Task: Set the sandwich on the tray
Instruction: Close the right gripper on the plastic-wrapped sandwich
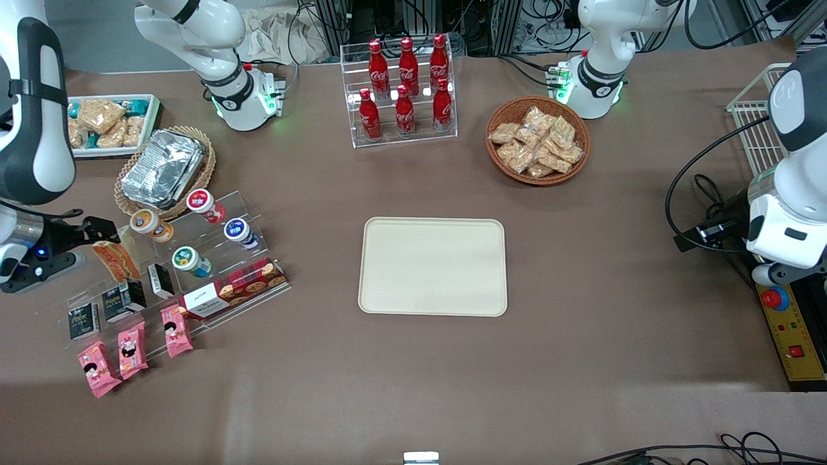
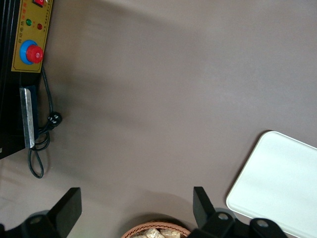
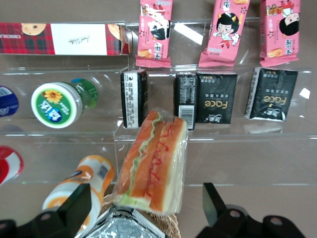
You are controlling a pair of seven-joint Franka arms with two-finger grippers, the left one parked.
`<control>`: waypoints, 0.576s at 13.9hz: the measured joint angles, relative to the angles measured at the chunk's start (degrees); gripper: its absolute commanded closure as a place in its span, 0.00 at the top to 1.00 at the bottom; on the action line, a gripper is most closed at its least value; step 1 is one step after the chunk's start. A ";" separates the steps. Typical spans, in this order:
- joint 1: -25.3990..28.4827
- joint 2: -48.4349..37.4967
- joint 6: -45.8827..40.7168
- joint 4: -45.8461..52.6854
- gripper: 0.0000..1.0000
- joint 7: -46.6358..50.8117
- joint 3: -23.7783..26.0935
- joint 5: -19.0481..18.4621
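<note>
Claw (image 3: 143, 210) hangs wide over the sandwich (image 3: 153, 161); closing off-centre could knock it into neighbouring bottles.

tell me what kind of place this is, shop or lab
Likely a robot lab staged as a snack counter: cola bottles in a clear rack, emergency-stop box, open claw at the sandwich, and a bare tray.
</note>
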 measured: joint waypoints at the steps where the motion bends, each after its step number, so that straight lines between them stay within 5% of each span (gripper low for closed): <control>1: 0.00 0.02 1.09 -1.09 1.00 0.00 0.00 -0.01; 8: 0.00 0.03 3.41 -3.32 0.98 0.00 0.00 -0.07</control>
